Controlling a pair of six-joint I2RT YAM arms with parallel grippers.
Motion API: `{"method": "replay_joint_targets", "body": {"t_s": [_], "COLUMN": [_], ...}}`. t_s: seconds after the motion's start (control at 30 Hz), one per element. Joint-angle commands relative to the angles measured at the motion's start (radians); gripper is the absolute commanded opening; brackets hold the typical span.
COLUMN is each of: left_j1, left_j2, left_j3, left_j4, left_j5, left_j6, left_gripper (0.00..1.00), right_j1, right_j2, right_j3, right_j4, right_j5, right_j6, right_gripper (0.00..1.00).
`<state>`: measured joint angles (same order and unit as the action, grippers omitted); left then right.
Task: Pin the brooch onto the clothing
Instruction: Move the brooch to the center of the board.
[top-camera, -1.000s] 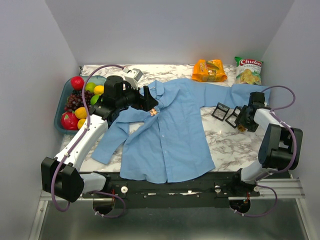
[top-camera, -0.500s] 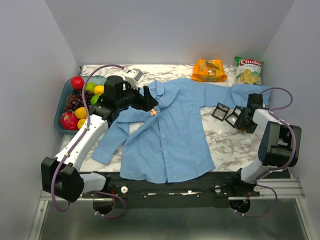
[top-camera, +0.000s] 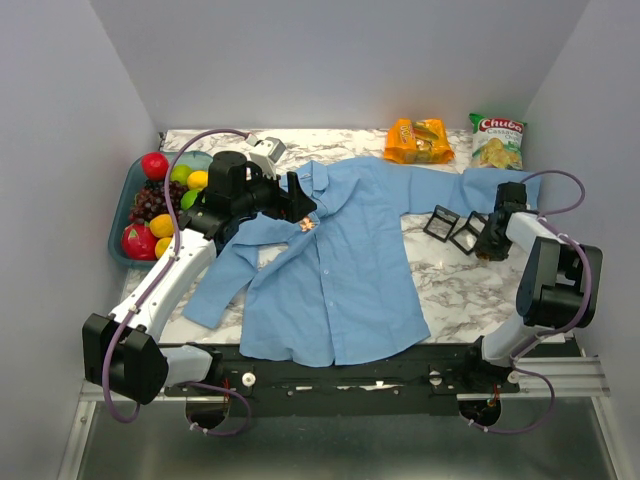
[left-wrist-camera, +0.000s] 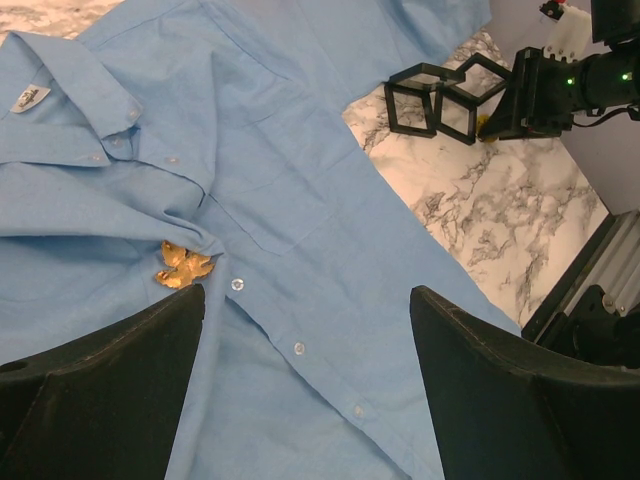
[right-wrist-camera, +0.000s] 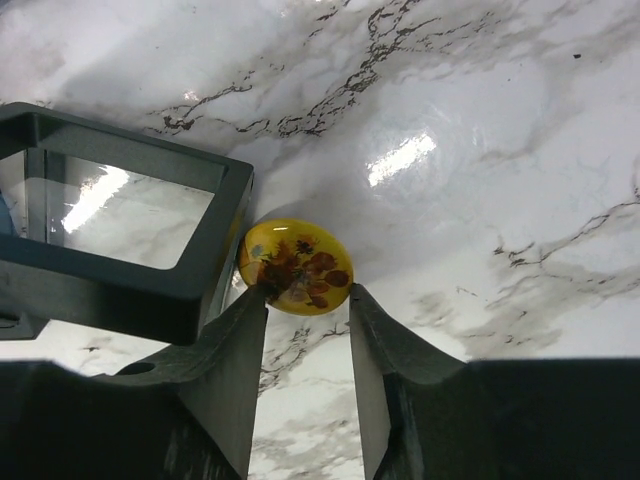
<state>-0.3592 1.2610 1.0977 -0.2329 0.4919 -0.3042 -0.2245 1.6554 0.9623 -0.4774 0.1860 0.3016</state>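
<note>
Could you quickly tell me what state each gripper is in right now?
Left gripper: open, empty.
Right gripper: jaws flanking yellow oval ornament; grip cannot be told.

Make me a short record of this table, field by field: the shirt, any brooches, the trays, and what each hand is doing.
shirt: light blue, long-sleeved, spread front-up on the marble table
gold brooch: on the shirt front just below the collar, beside the button row; cannot tell whether it is pinned
yellow brooch: oval with red flowers, on the table, against a black tray
left hand: open wide, above the shirt, holding nothing
right hand: closing, low over the table, fingertips at either side of the yellow brooch
</note>
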Motion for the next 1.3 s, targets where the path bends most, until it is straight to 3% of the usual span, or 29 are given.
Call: {"method": "replay_joint_targets", "body": {"t_s": [0.0, 0.47, 0.77, 0.9, 1.0, 1.07, 1.13, 1.27], "left_j1": [0.006, 0.006, 0.006, 0.006, 0.006, 0.006, 0.006, 0.006], "left_j2": [-0.002, -0.002, -0.002, 0.001, 0.006, 0.005, 0.0, -0.003], "left_j3": [-0.006, -0.013, -0.015, -0.015, -0.012, -0.012, -0.013, -0.012], "left_j4": [0.012, 0.032, 0.033, 0.033, 0.029, 0.027, 0.029, 0.026], "left_j5": [0.027, 0.053, 0.051, 0.05, 0.047, 0.047, 0.043, 0.037], "left_j6": [-0.003, -0.023, -0.024, -0.023, -0.019, -0.019, -0.018, -0.016], "left_gripper": [0.92, 0.91, 0.91, 0.91, 0.91, 0.91, 0.91, 0.92], "right_j1": [-0.003, 0.054, 0.266, 0.379, 0.389, 0.389, 0.39, 0.39], "right_j2": [0.006, -0.112, -0.164, -0.201, -0.253, -0.276, -0.273, -0.201], "right_j3": [-0.023, -0.12, -0.183, -0.179, -0.127, -0.093, -0.032, 0.022], "right_j4": [-0.027, -0.043, -0.053, -0.056, -0.105, -0.133, -0.181, -0.214], "right_j5": [-0.042, -0.214, -0.301, -0.344, -0.294, -0.238, -0.137, -0.102], "right_j6": [-0.013, 0.007, 0.114, 0.163, 0.153, 0.11, 0.081, -0.002], "right_gripper": [0.39, 0.39, 0.41, 0.47, 0.62, 0.67, 0.69, 0.69]}}
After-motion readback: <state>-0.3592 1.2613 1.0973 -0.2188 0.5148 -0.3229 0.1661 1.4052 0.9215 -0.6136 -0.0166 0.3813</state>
